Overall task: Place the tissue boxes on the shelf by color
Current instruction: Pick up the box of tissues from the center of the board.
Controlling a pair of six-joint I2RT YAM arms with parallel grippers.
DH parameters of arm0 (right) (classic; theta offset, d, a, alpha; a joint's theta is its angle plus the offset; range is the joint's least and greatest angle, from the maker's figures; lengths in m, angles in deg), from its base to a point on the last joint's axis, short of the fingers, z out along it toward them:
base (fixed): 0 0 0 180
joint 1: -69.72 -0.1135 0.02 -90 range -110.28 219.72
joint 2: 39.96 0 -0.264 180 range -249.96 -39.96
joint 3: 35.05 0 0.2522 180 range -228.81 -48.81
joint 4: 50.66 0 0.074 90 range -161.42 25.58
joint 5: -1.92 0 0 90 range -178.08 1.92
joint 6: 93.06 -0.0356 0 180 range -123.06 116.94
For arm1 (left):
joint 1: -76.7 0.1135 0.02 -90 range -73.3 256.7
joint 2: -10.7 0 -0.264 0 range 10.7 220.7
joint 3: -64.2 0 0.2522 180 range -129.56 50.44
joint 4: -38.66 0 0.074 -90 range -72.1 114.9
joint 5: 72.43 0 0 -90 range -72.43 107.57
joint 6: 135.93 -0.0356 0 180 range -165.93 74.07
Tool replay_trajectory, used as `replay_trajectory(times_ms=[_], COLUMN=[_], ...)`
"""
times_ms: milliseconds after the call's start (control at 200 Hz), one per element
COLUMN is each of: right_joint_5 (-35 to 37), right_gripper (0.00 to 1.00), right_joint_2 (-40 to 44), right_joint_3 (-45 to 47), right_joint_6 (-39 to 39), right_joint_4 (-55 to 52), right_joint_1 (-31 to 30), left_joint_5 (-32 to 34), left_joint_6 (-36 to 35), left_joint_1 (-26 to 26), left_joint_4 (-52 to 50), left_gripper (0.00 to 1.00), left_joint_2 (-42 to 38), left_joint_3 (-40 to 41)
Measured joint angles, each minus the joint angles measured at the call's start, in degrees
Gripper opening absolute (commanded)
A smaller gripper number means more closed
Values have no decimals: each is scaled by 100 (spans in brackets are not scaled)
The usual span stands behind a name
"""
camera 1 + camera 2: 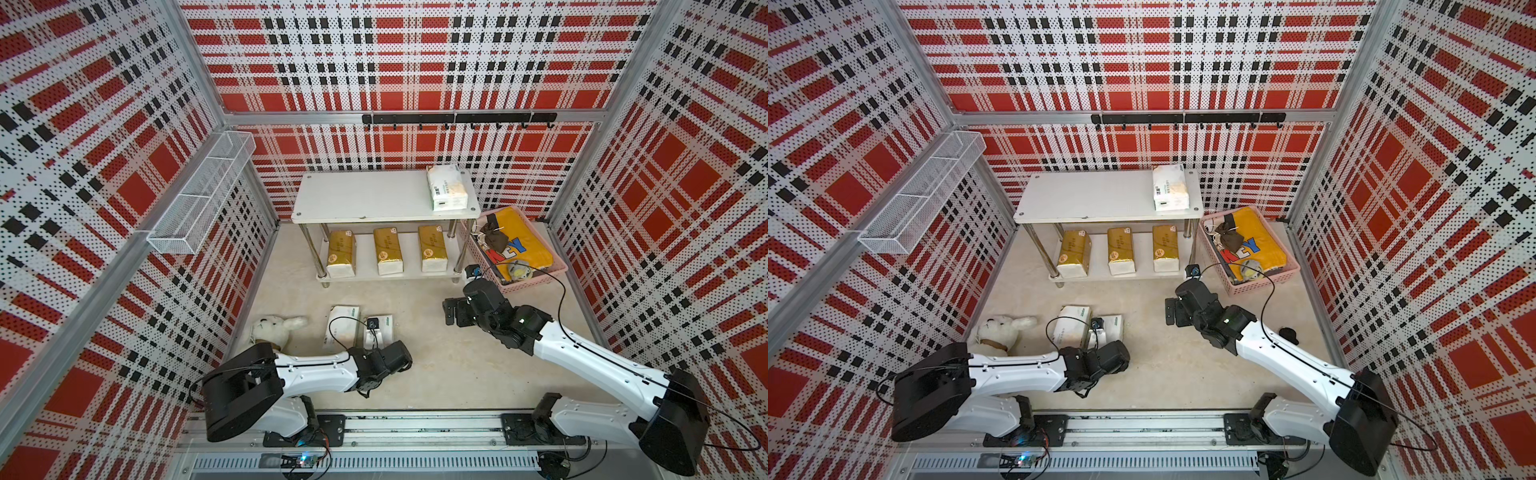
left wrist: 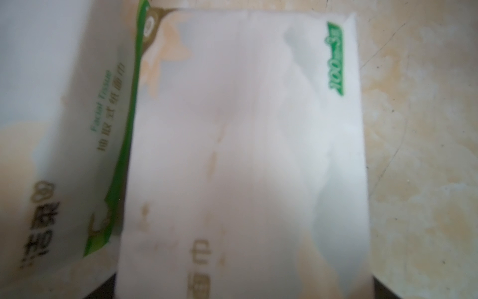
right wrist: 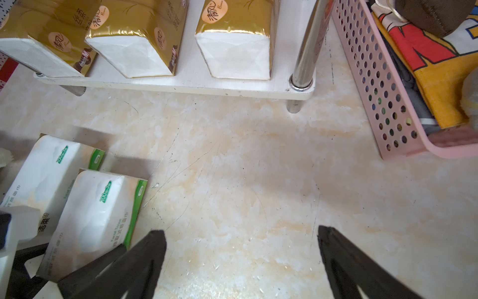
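The left gripper (image 2: 244,278) is straddling a white tissue pack (image 2: 245,155) lying on the worktop (image 2: 413,181), jaws spread just beside its long edges. The right gripper (image 3: 240,230) is hovering over the worktop before the shelf (image 3: 181,86), jaws spread wide, holding nothing.

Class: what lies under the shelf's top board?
Three gold tissue packs sit side by side, apart, on the lower board. The top board leaves their far ends and the lower board's back strip in view.
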Motion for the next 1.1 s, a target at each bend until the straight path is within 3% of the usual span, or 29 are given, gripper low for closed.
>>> replay_trajectory(times_ms=[170, 461, 666, 1102], right_joint_5=[57, 81, 155, 142], right_gripper=[100, 100, 100, 100], right_joint_2=[-35, -37, -37, 0], right_joint_3=[0, 0, -2, 0], right_joint_6=[2, 2, 2, 0], right_joint_4=[0, -79, -199, -195], right_joint_1=[0, 0, 0, 0], left_joint_5=[142, 299, 334, 778], left_joint_6=[-44, 111, -4, -216], left_joint_1=[-136, -264, -282, -457], left_joint_4=[-13, 22, -133, -1080], left_gripper=[94, 76, 75, 68], left_joint_2=[232, 243, 4, -483], left_joint_3=[-118, -114, -175, -1145])
